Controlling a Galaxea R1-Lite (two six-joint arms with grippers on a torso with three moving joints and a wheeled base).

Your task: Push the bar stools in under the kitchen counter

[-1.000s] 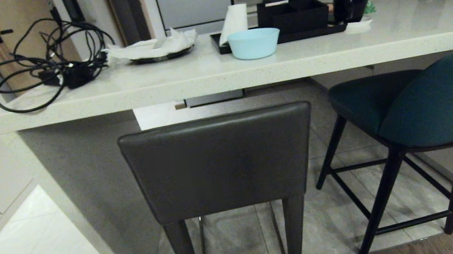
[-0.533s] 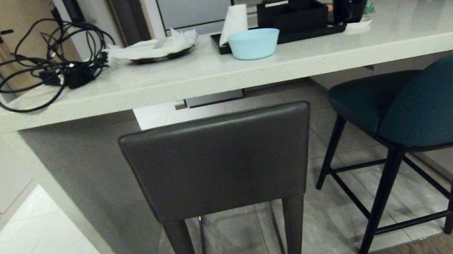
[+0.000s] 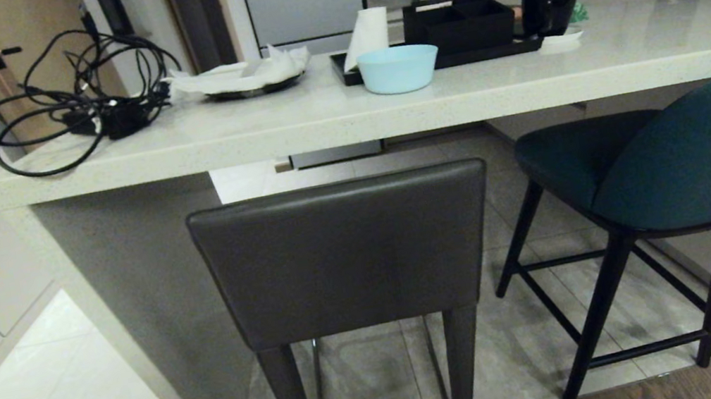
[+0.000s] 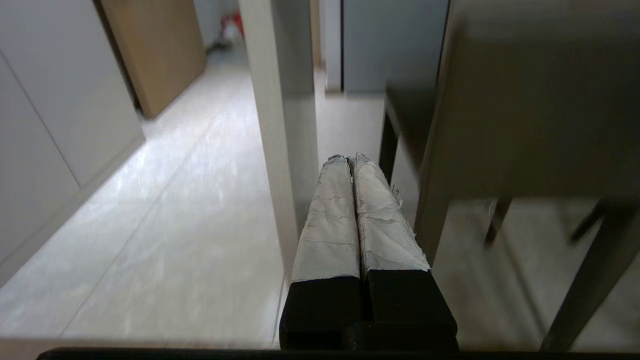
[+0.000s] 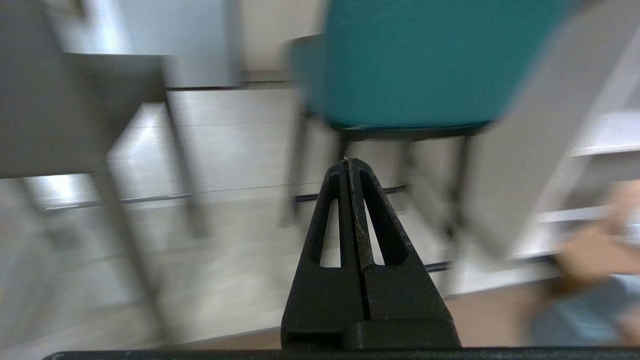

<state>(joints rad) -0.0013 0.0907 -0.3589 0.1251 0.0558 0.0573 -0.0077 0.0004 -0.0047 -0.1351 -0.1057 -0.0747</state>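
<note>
Kitchen counter [image 3: 329, 125] spanning view; grey stool [image 3: 346, 254] and teal stool [image 3: 670, 160] standing before it. Left gripper [image 4: 350, 160], right gripper [image 5: 348, 161] both pressing fingers together, holding nothing.

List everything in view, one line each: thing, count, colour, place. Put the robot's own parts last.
grey stool: one, dark grey, before the counter's left end, not pushed in
teal stool: one, teal with black legs, to the right, seat partly under the counter
kitchen counter: one, pale speckled, across the view
cables: one tangle, black, counter's left end
plate with paper: one, white paper, beside the cables
bowl: one, light blue, near the front edge
tray: one, black, behind the bowl
mug: one, black, on the tray's right
left gripper: shut, empty, low beside the grey stool
right gripper: shut, empty, facing the teal stool
</note>
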